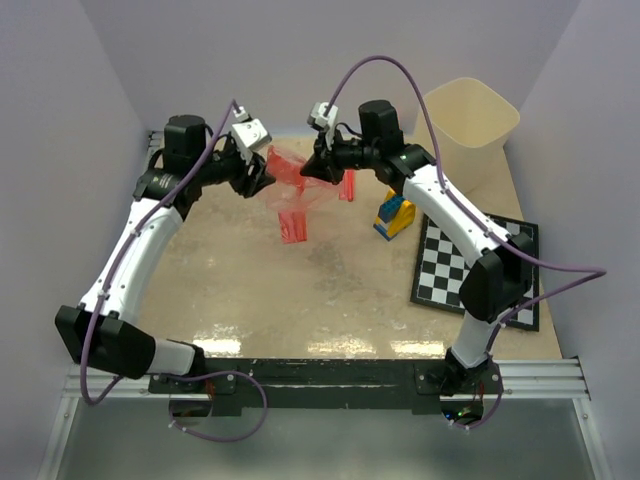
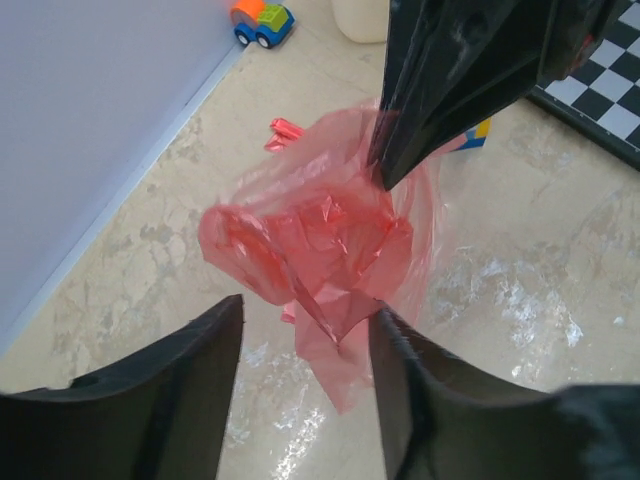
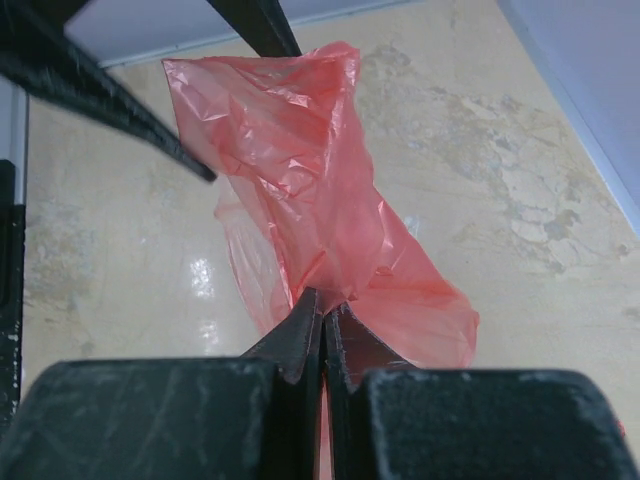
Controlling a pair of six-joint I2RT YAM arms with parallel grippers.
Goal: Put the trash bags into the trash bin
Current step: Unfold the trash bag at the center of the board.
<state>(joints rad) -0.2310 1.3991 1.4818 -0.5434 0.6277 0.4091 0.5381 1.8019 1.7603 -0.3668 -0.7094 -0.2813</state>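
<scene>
**At far centre of the surface: red sack in a one-sided grip**

Right jaws: together, clamped on a fold of the crinkly red sack [image 3: 300, 190]. The film fans out and away from the tips.

Left jaws: apart. They face the right jaws from the left, and a loose flap of the sack hangs into the gap. No pinch is visible there.

Task's things: the sack is lifted off the surface [image 1: 300, 310], between the two arms. One folded red strip [image 1: 293, 226] lies flat just nearer than the sack. A second strip [image 1: 347, 187] lies beneath the right arm's wrist. The trash bin [image 1: 470, 120] stands upright in the far right corner, mouth open, well apart from the sack.

Step in hand, as judged: grip the sack with the left jaws too.
- Close the left jaws gently on the flap first, or the film may snag and tear.
- Keep the lift high enough for the trailing plastic to clear the surface.
- Part the right jaws only once the left jaws hold the sack, since thin film drifts and clings.

Surface: mottled beige stone finish, glossy near the arm bases. It also carries yellow-and-blue toy blocks [image 1: 394, 216], a checkerboard [image 1: 478, 265] at near right and a toy car [image 2: 262, 22] at the far edge.

Room: plain lilac walls [image 1: 300, 60] close the left, far and right sides.
</scene>
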